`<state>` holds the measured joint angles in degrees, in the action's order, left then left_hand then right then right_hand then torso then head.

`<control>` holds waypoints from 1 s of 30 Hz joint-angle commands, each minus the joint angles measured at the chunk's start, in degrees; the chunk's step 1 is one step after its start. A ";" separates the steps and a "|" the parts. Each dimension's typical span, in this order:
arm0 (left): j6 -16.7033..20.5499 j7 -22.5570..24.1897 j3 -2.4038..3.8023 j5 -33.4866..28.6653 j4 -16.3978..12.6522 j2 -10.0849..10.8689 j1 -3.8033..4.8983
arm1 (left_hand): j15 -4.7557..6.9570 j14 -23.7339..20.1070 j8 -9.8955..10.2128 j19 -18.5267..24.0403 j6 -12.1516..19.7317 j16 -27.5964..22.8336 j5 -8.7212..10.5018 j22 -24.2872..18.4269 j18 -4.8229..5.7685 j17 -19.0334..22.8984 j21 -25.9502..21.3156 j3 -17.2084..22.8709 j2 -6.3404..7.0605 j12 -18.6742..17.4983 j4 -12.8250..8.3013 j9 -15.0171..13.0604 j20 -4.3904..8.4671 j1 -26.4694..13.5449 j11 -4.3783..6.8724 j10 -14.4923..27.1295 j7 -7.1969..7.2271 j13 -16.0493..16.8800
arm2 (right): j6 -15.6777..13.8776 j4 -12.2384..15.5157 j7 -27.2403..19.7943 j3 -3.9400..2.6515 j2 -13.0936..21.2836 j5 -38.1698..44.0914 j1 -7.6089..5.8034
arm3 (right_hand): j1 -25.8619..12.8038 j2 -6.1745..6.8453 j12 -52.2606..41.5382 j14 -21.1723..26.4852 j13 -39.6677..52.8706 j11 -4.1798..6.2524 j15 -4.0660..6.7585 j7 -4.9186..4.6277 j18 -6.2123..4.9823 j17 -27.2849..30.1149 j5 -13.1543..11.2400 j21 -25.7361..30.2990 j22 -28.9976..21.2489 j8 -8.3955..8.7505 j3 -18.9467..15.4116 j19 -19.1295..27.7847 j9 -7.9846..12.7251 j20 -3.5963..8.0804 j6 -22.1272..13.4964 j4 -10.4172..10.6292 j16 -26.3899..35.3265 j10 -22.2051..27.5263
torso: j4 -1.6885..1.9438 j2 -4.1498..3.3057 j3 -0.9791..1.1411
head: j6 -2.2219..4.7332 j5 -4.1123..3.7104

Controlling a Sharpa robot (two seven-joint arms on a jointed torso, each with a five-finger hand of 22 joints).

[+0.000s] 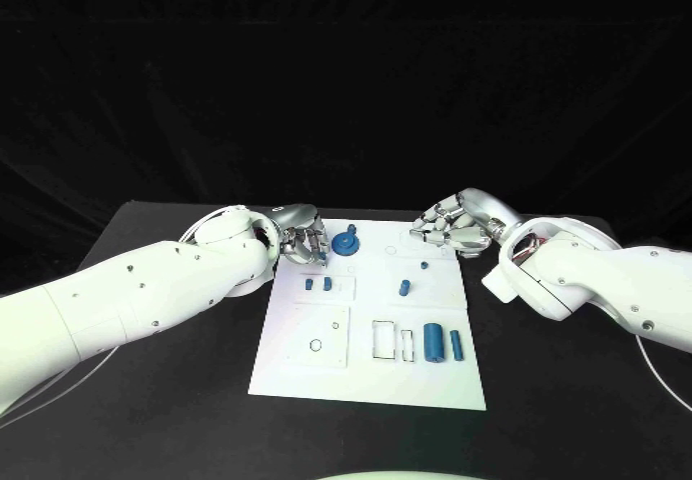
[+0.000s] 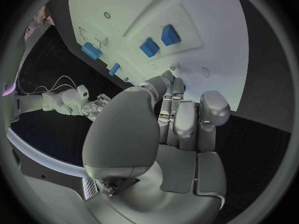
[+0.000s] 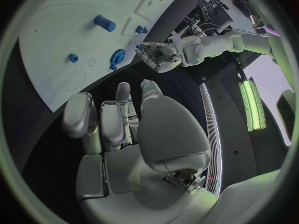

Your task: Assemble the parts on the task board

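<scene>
Board [image 1: 368, 375]: seven blue parts [image 1: 433, 342]. Left robot hand [image 1: 304, 245] curled, holding a small blue part; right robot hand [image 1: 447, 226] curled, empty.

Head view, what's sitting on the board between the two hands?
A round blue part with a knob stands beside the left hand; from there to the right hand, bare white board.

Dim black surroundings, brightly lit white task board [image 1: 368, 340] — wrist views bend edges, tinted greenish.
</scene>
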<state>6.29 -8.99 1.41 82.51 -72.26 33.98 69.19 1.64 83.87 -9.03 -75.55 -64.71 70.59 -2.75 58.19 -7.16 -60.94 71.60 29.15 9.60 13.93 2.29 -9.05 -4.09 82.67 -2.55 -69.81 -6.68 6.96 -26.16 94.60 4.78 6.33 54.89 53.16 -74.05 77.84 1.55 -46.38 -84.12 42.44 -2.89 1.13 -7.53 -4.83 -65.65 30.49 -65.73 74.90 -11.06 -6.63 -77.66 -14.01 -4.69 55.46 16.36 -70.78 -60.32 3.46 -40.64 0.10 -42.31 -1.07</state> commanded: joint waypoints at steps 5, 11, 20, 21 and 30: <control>-2.03 -0.03 0.01 -0.32 0.52 -0.36 -0.11 | 0.00 0.61 0.31 0.38 -0.22 0.35 -0.20 -0.08 0.74 0.06 0.25 -0.08 0.40 -0.25 -0.34 -0.01 0.23 -0.20 -0.16 -0.46 -0.09 0.02 | 0.52 0.01 -0.42 0.00 -0.03 0.44 0.09 | 0.45 0.11 0.28 -0.19 -0.05 0.27 0.42 0.14 -0.63 0.05 0.34 0.38 0.17 -0.19 0.44 0.28 -0.05 -0.01 -0.04 0.04 0.15 0.00 | -0.02 -0.01 0.10 | -0.13 0.01; -2.40 0.00 -0.10 -0.20 1.04 -0.62 -0.20 | 0.00 0.61 0.33 0.39 -0.22 0.35 -0.20 -0.08 0.74 0.07 0.25 -0.08 0.41 -0.28 -0.34 0.00 0.23 -0.23 -0.16 -0.47 -0.09 0.03 | 0.50 0.07 -0.42 0.00 -0.03 0.44 0.10 | 0.45 0.11 0.28 -0.19 -0.05 0.27 0.42 0.14 -0.63 0.05 0.34 0.38 0.17 -0.19 0.44 0.28 -0.05 -0.01 -0.04 0.04 0.15 0.00 | -0.04 0.02 0.10 | -0.16 0.02; -2.49 0.19 -0.20 -0.15 1.39 -0.98 -0.40 | -0.01 0.60 0.34 0.42 -0.23 0.35 -0.20 -0.13 0.73 0.10 0.22 -0.08 0.42 -0.30 -0.34 0.01 0.23 -0.26 -0.16 -0.49 -0.09 0.03 | 0.45 0.11 -0.48 0.00 0.00 0.44 0.10 | 0.45 0.11 0.28 -0.19 -0.05 0.27 0.42 0.14 -0.63 0.05 0.34 0.38 0.17 -0.19 0.44 0.28 -0.05 -0.01 -0.04 0.04 0.15 0.00 | -0.07 0.00 0.09 | -0.11 0.00; -2.51 0.21 -0.20 -0.15 1.44 -1.01 -0.41 | -0.01 0.60 0.35 0.44 -0.24 0.34 -0.20 -0.17 0.72 0.11 0.19 -0.08 0.42 -0.32 -0.34 0.01 0.23 -0.27 -0.16 -0.50 -0.09 0.03 | 0.42 0.12 -0.50 0.00 0.00 0.44 0.10 | 0.45 0.11 0.28 -0.19 -0.05 0.27 0.42 0.14 -0.63 0.05 0.34 0.38 0.17 -0.19 0.44 0.28 -0.05 -0.01 -0.04 0.04 0.15 0.00 | -0.06 0.00 0.09 | -0.10 -0.02; -2.62 0.37 -0.25 -0.15 1.99 -1.39 -0.55 | -0.01 0.59 0.37 0.46 -0.24 0.33 -0.20 -0.20 0.71 0.14 0.18 -0.07 0.43 -0.34 -0.35 0.02 0.23 -0.29 -0.16 -0.51 -0.09 0.03 | 0.34 0.15 -0.56 0.00 -0.03 0.44 0.11 | 0.45 0.11 0.28 -0.19 -0.05 0.27 0.42 0.14 -0.63 0.05 0.34 0.38 0.17 -0.19 0.44 0.28 -0.05 -0.01 -0.04 0.04 0.15 0.00 | -0.03 0.01 0.08 | -0.17 -0.07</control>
<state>4.49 -8.95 1.18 82.44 -70.30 32.79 68.71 1.64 83.87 -8.92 -75.34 -64.69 70.59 -2.75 58.04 -7.16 -60.87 71.59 29.15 9.60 13.93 2.29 -8.99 -3.88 82.67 -2.75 -70.02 -6.66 6.95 -26.18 94.67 4.76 6.33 54.89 53.16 -73.99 77.84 1.55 -46.38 -84.13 42.44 -2.90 1.13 -7.53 -4.83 -65.66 30.49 -65.73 74.94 -11.05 -6.63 -77.66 -13.98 -4.70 55.46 16.36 -70.78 -60.33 3.43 -40.64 0.18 -42.43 -1.14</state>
